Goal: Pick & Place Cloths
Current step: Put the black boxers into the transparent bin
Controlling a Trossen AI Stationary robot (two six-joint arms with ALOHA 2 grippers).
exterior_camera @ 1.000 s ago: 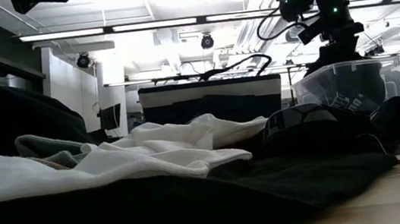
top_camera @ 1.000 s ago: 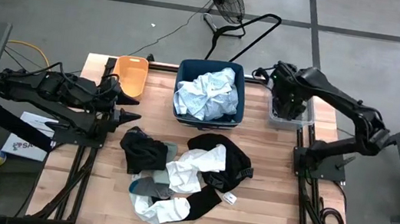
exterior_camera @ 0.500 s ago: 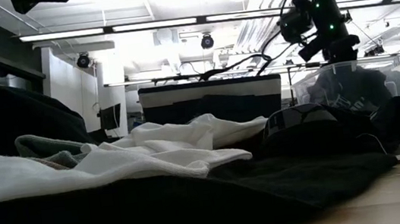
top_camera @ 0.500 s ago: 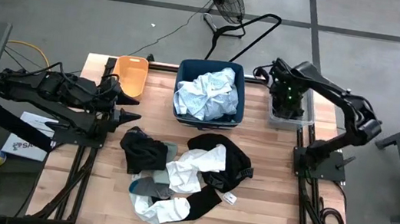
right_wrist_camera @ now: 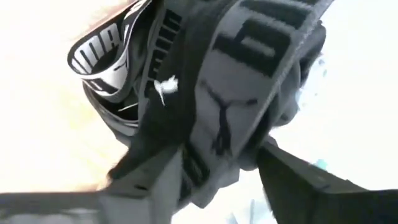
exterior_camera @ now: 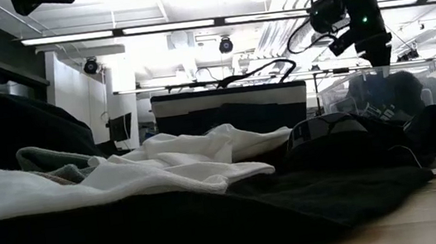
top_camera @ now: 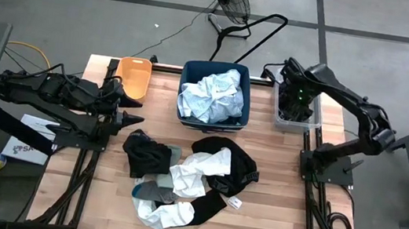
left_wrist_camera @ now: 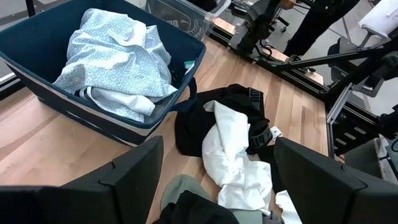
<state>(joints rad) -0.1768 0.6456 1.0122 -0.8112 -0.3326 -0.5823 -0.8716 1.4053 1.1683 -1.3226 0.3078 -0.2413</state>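
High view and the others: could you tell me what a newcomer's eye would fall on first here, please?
The heap of black and white cloths in the middle of the table draws the eye first. Behind it, the navy bin holds pale blue cloth. At the table's far right corner, the right gripper hangs over the clear bin with a dark garment below its fingers; the left gripper waits open beside the orange bin.

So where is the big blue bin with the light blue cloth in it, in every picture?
High view: the blue bin sits at the table's far edge, in the middle.
Low view: it is the dark box behind the cloth pile, centre.
Left wrist view: it fills the upper left.
Right wrist view: not in it.
Shared landmark: the pile of black and white cloths lies just in front of it.
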